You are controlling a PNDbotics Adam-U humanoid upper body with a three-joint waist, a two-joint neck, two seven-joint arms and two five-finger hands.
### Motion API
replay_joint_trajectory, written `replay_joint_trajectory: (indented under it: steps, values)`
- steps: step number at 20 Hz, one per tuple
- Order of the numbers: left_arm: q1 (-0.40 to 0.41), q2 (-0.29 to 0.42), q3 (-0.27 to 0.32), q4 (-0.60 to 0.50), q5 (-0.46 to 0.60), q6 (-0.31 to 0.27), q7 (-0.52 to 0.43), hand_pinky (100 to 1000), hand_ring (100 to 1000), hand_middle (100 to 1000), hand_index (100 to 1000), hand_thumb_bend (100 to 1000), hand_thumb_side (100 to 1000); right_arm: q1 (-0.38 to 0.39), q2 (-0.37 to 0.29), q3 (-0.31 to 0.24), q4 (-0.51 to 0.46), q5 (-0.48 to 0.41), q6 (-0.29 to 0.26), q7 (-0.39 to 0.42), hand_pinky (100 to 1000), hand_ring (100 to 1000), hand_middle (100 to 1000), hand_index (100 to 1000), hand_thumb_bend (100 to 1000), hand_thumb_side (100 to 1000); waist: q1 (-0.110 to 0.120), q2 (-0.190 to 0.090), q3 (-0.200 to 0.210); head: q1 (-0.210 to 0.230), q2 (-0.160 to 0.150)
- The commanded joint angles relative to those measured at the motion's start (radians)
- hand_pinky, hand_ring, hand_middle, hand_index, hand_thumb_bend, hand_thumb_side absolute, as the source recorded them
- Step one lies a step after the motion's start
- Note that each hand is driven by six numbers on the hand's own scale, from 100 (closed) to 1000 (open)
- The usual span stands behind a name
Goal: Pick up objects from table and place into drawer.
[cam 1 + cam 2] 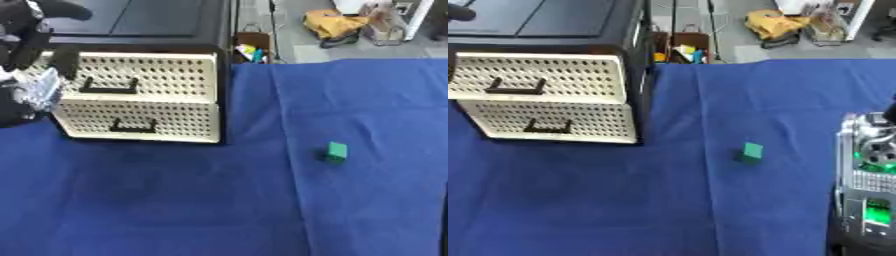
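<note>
Green block (336,151) sits alone mid counter (175,200), both drawers (140,80) look closed. Left hand (31,87) near drawer front, fingers can't tell. Hook upper handle (109,89) first, pull straight.

Beyond the blue tablecloth (367,100), grey floor (293,50) holds what may be a yellow bag (332,22).

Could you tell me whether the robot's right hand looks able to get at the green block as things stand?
Probably yes: the green block stands alone on the blue cloth, with nothing between it and the right hand at the view's right edge.
</note>
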Motion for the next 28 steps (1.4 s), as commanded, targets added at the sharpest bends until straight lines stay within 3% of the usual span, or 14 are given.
replay_joint_trajectory:
  steps: [1, 7, 15, 28]
  values:
    - [-0.004, 0.079, -0.042, -0.012, -0.05, 0.051, -0.048, 100, 100, 121, 870, 100, 793, -0.008, -0.007, 0.007, -0.015, -0.004, -0.006, 0.002, 696, 727, 591, 769, 100, 1000, 0.005, -0.024, -0.003, 0.009, -0.008]
    - [-0.014, 0.093, -0.106, -0.012, -0.145, 0.147, -0.144, 100, 100, 100, 853, 100, 600, -0.007, -0.006, 0.008, -0.015, -0.007, -0.007, 0.004, 695, 726, 590, 767, 100, 1000, 0.007, -0.025, -0.009, 0.015, -0.011]
    - [0.0, 0.101, -0.137, -0.012, -0.211, 0.241, -0.262, 100, 100, 100, 895, 100, 595, -0.003, -0.006, 0.007, -0.015, -0.008, -0.004, 0.001, 695, 728, 587, 752, 100, 1000, 0.01, -0.026, -0.011, 0.02, -0.012]
    - [-0.059, 0.088, -0.035, -0.012, -0.3, 0.287, -0.459, 100, 100, 100, 888, 100, 512, -0.001, -0.014, 0.003, -0.015, -0.006, 0.007, -0.007, 693, 729, 585, 734, 100, 1000, 0.009, -0.024, -0.007, 0.019, -0.015]
